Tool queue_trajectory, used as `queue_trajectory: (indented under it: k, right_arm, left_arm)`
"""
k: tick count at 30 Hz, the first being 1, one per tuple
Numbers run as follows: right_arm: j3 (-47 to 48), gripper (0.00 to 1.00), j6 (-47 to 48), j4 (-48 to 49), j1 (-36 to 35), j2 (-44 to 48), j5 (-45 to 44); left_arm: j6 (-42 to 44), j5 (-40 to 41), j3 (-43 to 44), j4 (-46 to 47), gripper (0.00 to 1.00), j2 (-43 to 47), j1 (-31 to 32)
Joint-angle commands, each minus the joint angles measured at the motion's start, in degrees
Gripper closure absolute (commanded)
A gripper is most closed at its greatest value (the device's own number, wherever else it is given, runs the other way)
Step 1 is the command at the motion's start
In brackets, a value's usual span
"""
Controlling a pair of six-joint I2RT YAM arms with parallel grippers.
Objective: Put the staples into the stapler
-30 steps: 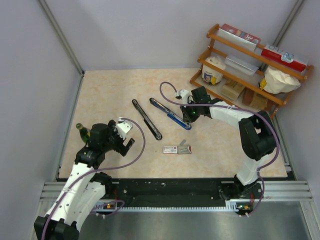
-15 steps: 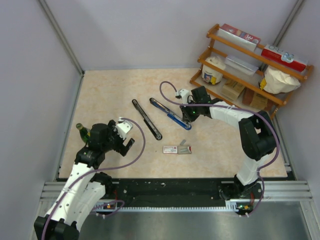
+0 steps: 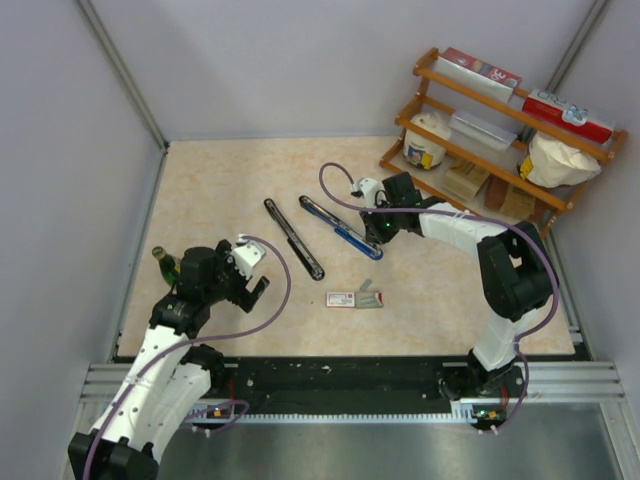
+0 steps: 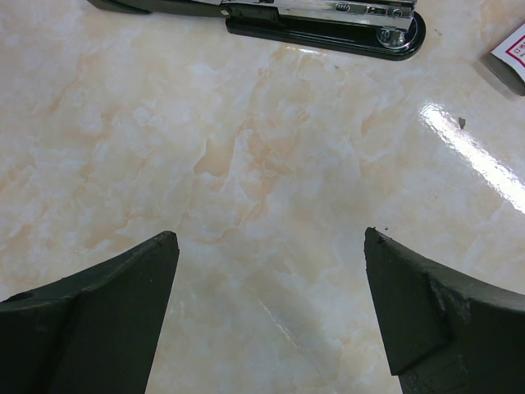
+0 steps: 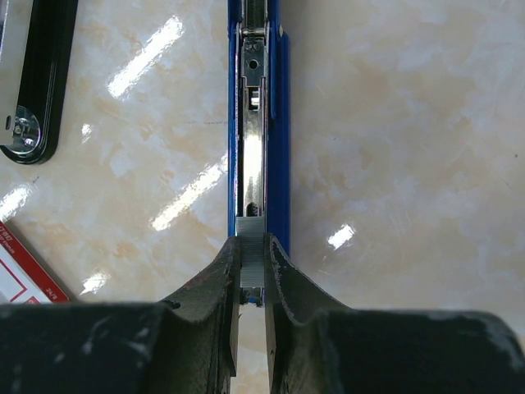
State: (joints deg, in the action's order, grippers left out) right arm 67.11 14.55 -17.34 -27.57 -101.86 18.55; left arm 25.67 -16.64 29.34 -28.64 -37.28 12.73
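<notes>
A blue stapler (image 3: 340, 228) lies opened flat on the table; its metal channel faces up in the right wrist view (image 5: 254, 123). My right gripper (image 3: 381, 233) is shut on a short grey strip of staples (image 5: 253, 258) and holds it over the near end of that channel. A black stapler (image 3: 293, 238) lies opened to its left and also shows in the left wrist view (image 4: 328, 20). The white staple box with red print (image 3: 343, 299) lies nearer, with loose grey strips (image 3: 371, 297) beside it. My left gripper (image 3: 258, 290) is open and empty above bare table (image 4: 271, 238).
A wooden shelf (image 3: 500, 130) with boxes, jars and bags stands at the back right. Grey walls close in the table on the left, back and right. A small green-topped object (image 3: 160, 257) sits by the left arm. The box corner shows in both wrist views (image 4: 513, 57) (image 5: 20, 279).
</notes>
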Motion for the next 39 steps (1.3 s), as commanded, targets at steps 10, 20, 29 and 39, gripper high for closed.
queue_trajectory:
  k: [10, 20, 29, 39]
  right_arm:
    - [0.65, 0.93, 0.57, 1.08, -0.11, -0.88, 1.06]
    - [1.27, 0.93, 0.57, 0.38, -0.20, -1.41, 0.26]
    - [1.27, 0.93, 0.66, 0.03, -0.11, -1.58, 0.26]
    - [1.27, 0.93, 1.18, 0.03, -0.90, -1.67, -1.41]
  left_arm:
    - [0.61, -0.32, -0.51, 2.19, 0.01, 0.54, -0.43]
    - [0.61, -0.23, -0.51, 2.19, 0.01, 0.54, -0.43]
    - [0.52, -0.23, -0.51, 2.19, 0.01, 0.63, -0.43]
    - [0.70, -0.23, -0.60, 2.19, 0.01, 0.71, -0.43]
